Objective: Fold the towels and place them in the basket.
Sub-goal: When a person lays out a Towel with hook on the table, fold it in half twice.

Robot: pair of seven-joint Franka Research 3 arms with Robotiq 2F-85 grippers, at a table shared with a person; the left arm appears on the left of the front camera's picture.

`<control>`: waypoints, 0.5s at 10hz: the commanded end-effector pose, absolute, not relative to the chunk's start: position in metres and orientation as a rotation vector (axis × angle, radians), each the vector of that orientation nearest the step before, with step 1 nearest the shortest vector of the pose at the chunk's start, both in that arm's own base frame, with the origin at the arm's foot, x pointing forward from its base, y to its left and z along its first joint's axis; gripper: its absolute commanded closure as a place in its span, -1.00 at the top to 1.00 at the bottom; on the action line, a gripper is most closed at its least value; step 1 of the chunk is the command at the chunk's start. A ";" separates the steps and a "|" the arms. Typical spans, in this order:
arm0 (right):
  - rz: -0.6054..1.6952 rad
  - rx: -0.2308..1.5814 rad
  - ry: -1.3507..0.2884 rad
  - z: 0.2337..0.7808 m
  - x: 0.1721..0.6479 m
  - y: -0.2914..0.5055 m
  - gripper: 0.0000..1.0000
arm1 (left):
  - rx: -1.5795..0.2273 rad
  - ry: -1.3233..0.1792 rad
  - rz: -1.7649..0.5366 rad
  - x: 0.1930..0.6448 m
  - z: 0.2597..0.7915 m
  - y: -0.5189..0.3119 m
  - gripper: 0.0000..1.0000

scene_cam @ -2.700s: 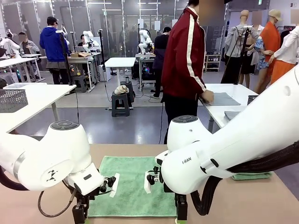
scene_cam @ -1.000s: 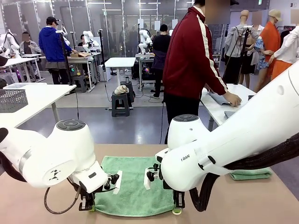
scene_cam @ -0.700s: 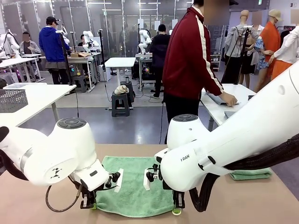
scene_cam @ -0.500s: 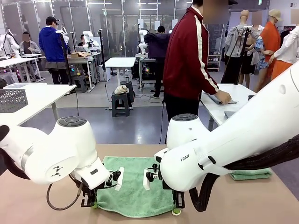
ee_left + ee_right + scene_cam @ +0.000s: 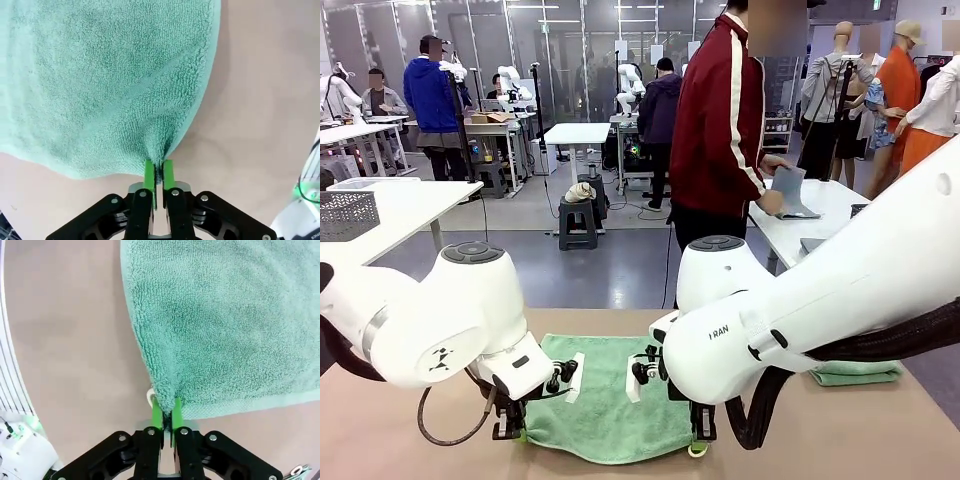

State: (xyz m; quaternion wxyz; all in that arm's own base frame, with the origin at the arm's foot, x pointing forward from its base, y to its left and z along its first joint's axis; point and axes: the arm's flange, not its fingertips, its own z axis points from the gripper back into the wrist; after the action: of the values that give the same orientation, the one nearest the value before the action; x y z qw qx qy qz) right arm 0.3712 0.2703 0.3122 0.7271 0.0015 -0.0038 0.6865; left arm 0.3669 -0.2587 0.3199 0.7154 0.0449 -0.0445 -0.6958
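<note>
A mint-green towel [image 5: 605,400] lies spread on the tan table [image 5: 410,440] between my two arms. My left gripper [image 5: 510,432] is shut on the towel's near left corner; in the left wrist view the green pads [image 5: 149,175] pinch a bunched fold of the towel [image 5: 110,85]. My right gripper [image 5: 698,445] is shut on the near right corner, where the pads [image 5: 157,416] clamp the towel [image 5: 220,320] edge beside a pale loop [image 5: 150,397]. Both near corners are lifted a little off the table. A folded green towel [image 5: 860,375] lies at the right behind my right arm. The basket is at the far left.
A person in a red jacket [image 5: 720,120] stands beyond the far edge, turned to a side table [image 5: 810,215] and holding a grey-blue cloth [image 5: 788,190]. A grey mesh basket [image 5: 345,212] sits on another table at the far left.
Both grippers have closed on the near corners; the left one has drifted slightly inward. The person has lifted a grey-blue cloth off the side table.
</note>
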 end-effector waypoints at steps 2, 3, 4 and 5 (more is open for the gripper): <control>1.512 0.007 -0.007 0.308 0.372 0.271 -1.00 | 0.097 -0.100 -1.549 0.368 0.317 -0.260 -1.00; 1.512 0.007 -0.007 0.308 0.372 0.271 -1.00 | 0.097 -0.100 -1.549 0.368 0.317 -0.260 -1.00; 1.512 0.007 -0.007 0.308 0.372 0.271 -1.00 | 0.097 -0.100 -1.549 0.368 0.317 -0.260 -1.00; 1.513 0.004 -0.006 0.311 0.371 0.270 -0.83 | 0.097 -0.100 -1.549 0.368 0.317 -0.260 -1.00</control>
State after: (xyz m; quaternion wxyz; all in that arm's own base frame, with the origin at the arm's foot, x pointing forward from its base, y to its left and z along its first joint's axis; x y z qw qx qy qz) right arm 0.3710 0.2702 0.3111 0.7271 0.0018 -0.0027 0.6865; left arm 0.3669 -0.2587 0.3168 0.7151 0.0437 -0.0418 -0.6964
